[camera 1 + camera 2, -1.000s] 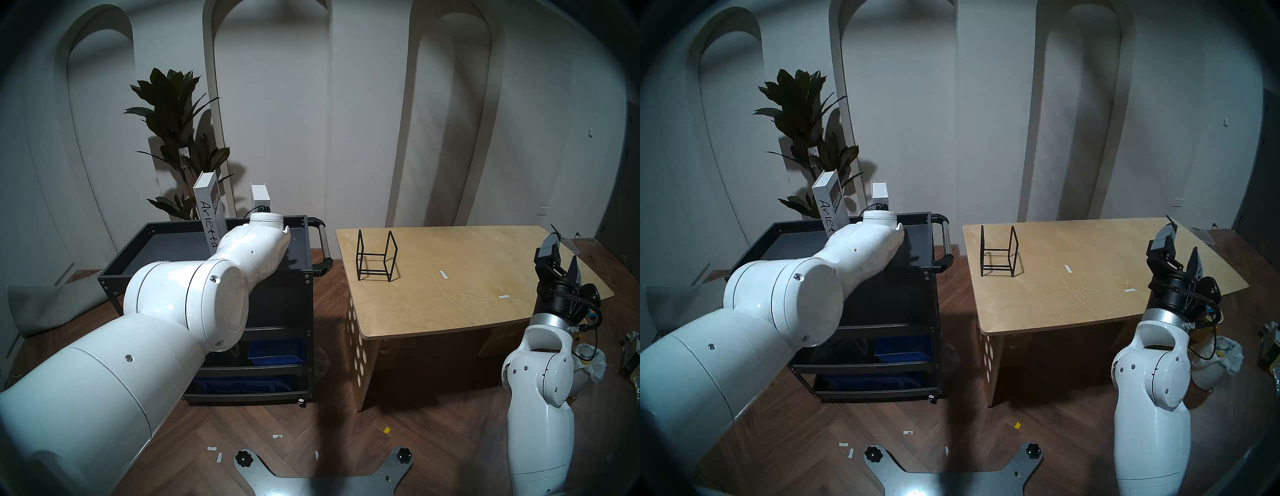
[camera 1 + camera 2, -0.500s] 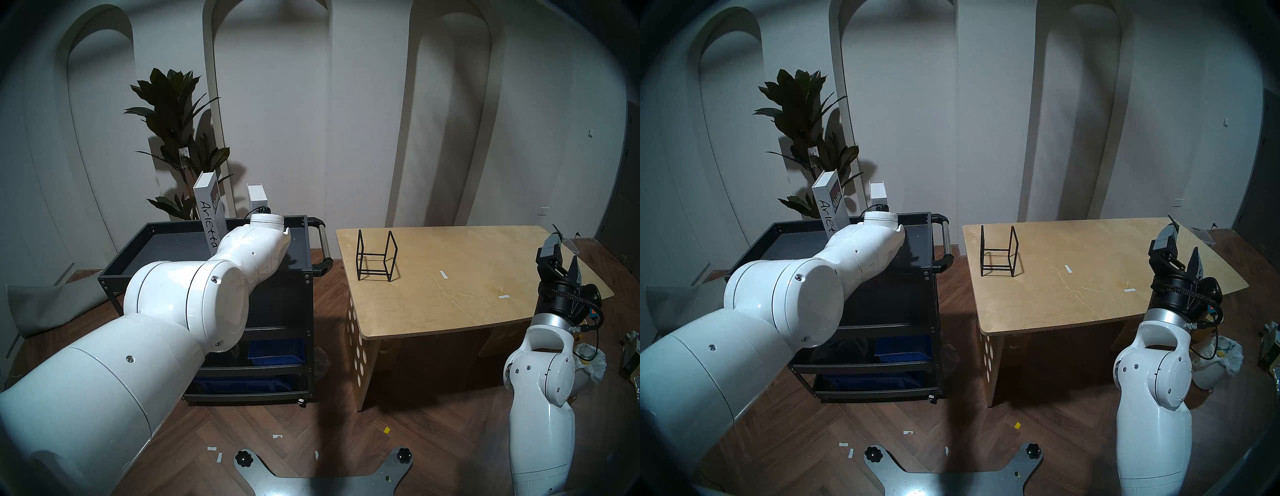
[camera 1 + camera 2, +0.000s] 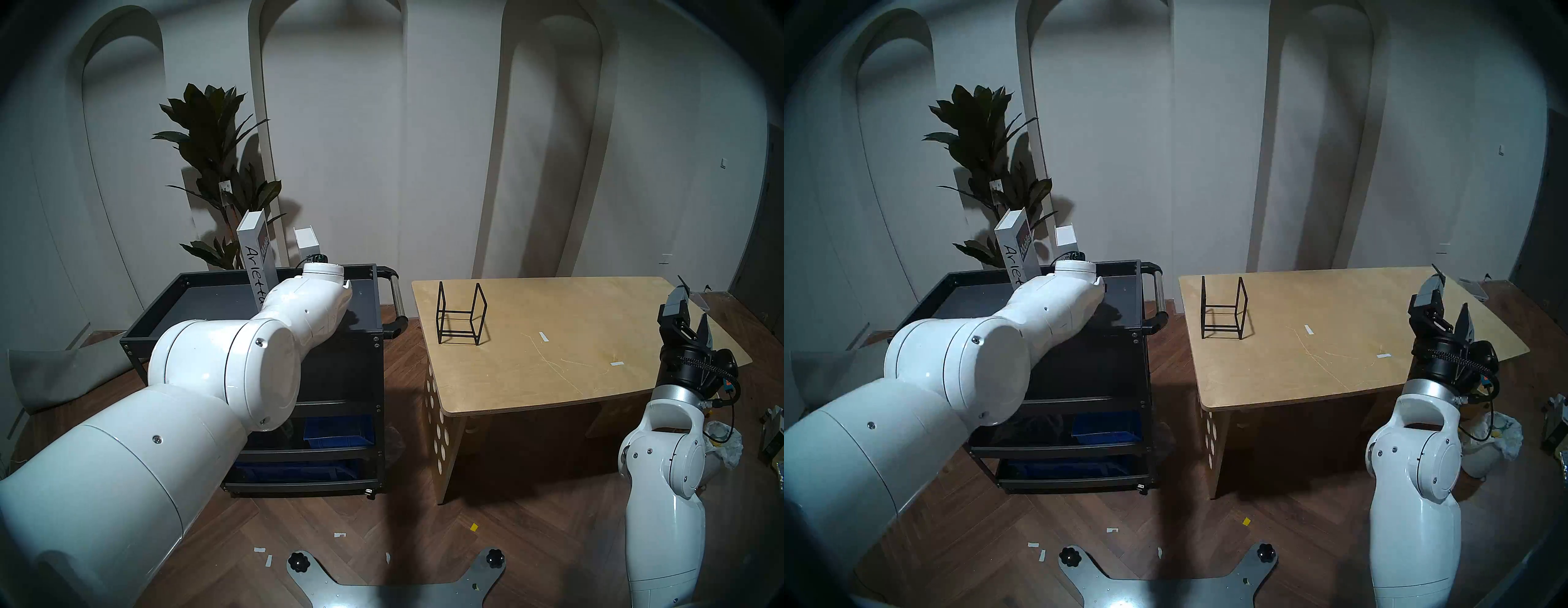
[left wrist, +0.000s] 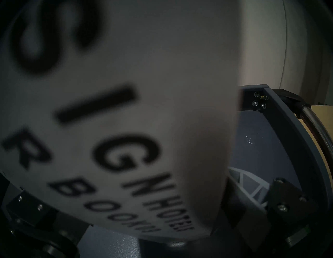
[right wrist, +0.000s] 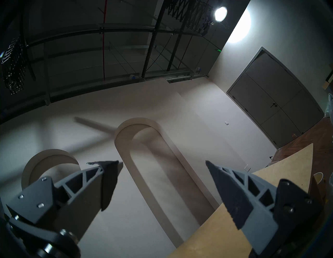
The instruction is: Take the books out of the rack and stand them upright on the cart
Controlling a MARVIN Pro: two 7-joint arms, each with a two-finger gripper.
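On the dark grey cart (image 3: 152,308) the taller white book (image 3: 254,263), marked "Arletta", stands leaning a little to the left. The shorter white book (image 3: 306,243) rises just behind my left wrist. In the left wrist view its printed spine (image 4: 126,90) fills the picture, tilted, between the jaws of my left gripper (image 4: 129,191). The right finger (image 4: 252,187) stands slightly off the book's side, so that gripper is open. The black wire rack (image 3: 457,313) stands empty on the table. My right gripper (image 3: 691,310) is raised and open at the table's right end, holding nothing.
The light wooden table (image 3: 572,339) stands right of the cart, whose handle with the silver bar (image 3: 396,293) faces it. A tall plant (image 3: 212,140) is behind the cart. Blue bins (image 3: 339,429) sit on its lower shelves. My left forearm lies across the top tray.
The top of the shorter book has moved left, toward the taller one, and my left wrist has shifted slightly left with it. The right arm has hardly moved.
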